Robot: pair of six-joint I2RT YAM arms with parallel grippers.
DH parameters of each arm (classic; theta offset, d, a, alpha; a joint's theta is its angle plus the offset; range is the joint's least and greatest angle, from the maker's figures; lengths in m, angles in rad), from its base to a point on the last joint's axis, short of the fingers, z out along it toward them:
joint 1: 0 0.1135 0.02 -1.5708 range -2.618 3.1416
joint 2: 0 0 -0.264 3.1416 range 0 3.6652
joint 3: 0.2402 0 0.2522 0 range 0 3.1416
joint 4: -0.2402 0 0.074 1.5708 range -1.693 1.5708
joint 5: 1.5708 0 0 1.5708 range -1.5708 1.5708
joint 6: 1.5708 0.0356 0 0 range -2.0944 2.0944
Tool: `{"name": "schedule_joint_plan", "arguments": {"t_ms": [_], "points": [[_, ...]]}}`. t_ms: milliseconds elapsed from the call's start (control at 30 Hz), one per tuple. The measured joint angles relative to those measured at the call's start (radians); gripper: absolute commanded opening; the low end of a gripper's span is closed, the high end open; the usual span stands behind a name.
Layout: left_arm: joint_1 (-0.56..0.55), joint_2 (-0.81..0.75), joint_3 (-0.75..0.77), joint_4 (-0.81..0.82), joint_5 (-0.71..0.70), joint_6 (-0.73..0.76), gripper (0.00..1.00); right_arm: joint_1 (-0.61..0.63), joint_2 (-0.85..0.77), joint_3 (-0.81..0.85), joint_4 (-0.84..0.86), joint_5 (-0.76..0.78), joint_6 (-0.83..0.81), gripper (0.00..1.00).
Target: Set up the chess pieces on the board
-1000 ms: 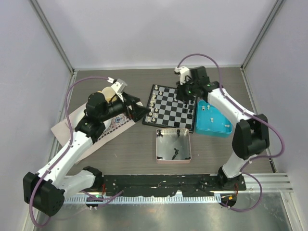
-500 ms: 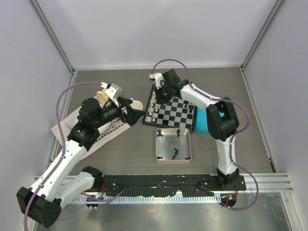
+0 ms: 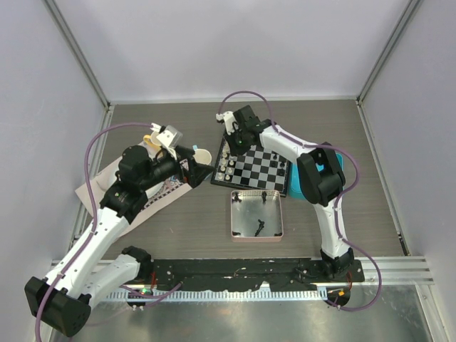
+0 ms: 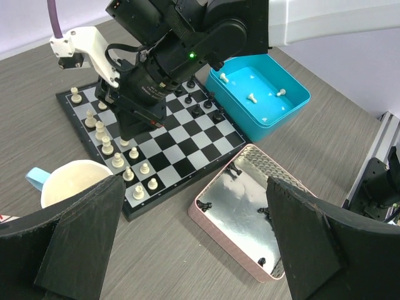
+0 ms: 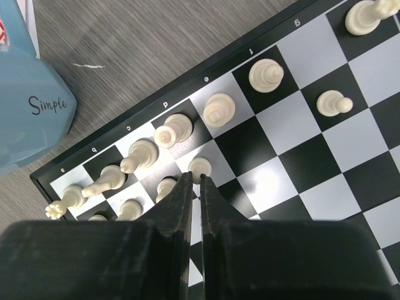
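Observation:
The board [image 3: 254,169] lies mid-table, also in the left wrist view [image 4: 182,134] and the right wrist view [image 5: 350,164]. White chess pieces [image 3: 226,166] stand in two rows along its left edge [image 4: 119,160]. Black ones [image 4: 201,110] stand on its right side. My right gripper [image 3: 238,147] hangs over the white rows, jaws almost together, shut on a white pawn [image 5: 200,166] at the tips [image 5: 195,179]. My left gripper [image 3: 199,169] is wide open and empty [image 4: 197,206], left of the board.
A pink tray [image 3: 233,214] with a few black pieces [image 4: 234,169] sits in front of the board. A blue tray [image 4: 294,110] holding white pieces [image 4: 252,97] is right of it. A cup [image 4: 72,182] stands by the board's left corner, on a paper mat [image 3: 153,194].
My right gripper has swung from the board's right side by the blue tray to its left edge over the white rows. My left arm pulled back slightly to the left.

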Motion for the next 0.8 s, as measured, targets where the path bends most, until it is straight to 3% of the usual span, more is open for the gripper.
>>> {"name": "schedule_joint_plan", "arguments": {"t_ms": [233,567,800], "points": [[0.000,0.000,-0.004,-0.003,0.000,0.001,1.00,0.007,0.006,0.000,-0.018,0.021,-0.009,0.10],[0.000,0.000,-0.004,-0.005,0.000,0.000,1.00,0.010,0.006,0.000,-0.024,0.036,-0.026,0.36],[0.000,0.000,-0.004,-0.005,0.000,0.000,1.00,0.011,0.006,0.017,-0.026,0.039,-0.024,0.39]]}}
